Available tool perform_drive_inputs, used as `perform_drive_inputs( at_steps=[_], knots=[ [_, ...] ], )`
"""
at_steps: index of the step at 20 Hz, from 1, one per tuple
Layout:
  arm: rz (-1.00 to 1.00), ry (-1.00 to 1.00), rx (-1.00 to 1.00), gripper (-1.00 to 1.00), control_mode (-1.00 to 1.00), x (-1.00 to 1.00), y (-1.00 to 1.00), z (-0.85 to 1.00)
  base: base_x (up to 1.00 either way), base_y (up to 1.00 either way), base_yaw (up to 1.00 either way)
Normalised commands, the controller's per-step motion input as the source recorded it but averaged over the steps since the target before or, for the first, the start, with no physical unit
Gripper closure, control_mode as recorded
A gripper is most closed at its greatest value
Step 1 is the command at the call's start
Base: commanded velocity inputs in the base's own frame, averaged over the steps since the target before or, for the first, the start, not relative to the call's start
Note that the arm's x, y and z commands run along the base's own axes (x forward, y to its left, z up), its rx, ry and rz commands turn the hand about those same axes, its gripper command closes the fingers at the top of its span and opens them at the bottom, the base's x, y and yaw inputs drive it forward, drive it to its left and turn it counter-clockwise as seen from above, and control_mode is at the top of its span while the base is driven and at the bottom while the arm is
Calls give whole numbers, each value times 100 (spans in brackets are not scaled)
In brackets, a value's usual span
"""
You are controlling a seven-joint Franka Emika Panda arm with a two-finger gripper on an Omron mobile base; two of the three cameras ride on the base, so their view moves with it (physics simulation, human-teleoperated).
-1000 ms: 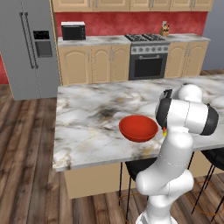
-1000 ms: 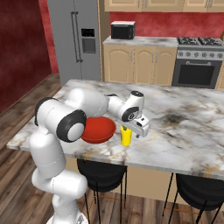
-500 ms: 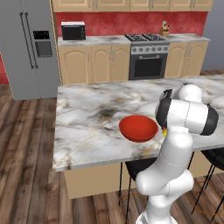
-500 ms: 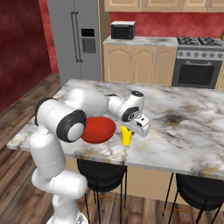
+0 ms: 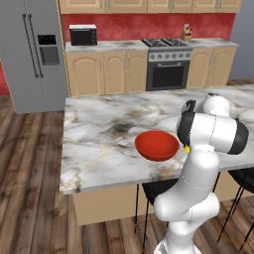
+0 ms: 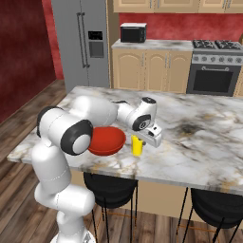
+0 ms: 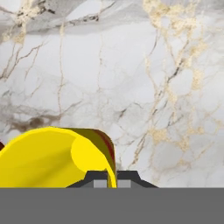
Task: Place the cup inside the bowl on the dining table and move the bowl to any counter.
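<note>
Cup (image 6: 137, 146): gripped by the rim, just above tabletop (image 6: 209, 142), found directly beneath pincer (image 6: 147, 138), rim between its tips; bowl (image 6: 106, 140) just beside; pincer closed on the rim

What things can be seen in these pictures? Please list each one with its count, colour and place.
Cup: 1, yellow, just above the dining table, beside the bowl.
Bowl: 1, red, on the dining table near its front edge.
Dining table: 1, white-grey marble.
Counter: 1, marble top, tan cabinets, back wall.
Microwave: 1, dark, on the counter.
Stove: 1, silver-black, in the counter run.
Fridge: 1, grey, left.
Stools: 2, black, under the table.
Claw: 1, at the cup's rim.
</note>
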Motion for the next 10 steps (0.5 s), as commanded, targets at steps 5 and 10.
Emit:
perform_drive_inputs(
  at_steps=[5, 10],
  knots=[
    [0, 0, 0, 100, -100, -3, 0, 46, 0, 0, 0],
    [0, 0, 0, 100, -100, 0, 0, 46, 0, 0, 0]
  ],
)
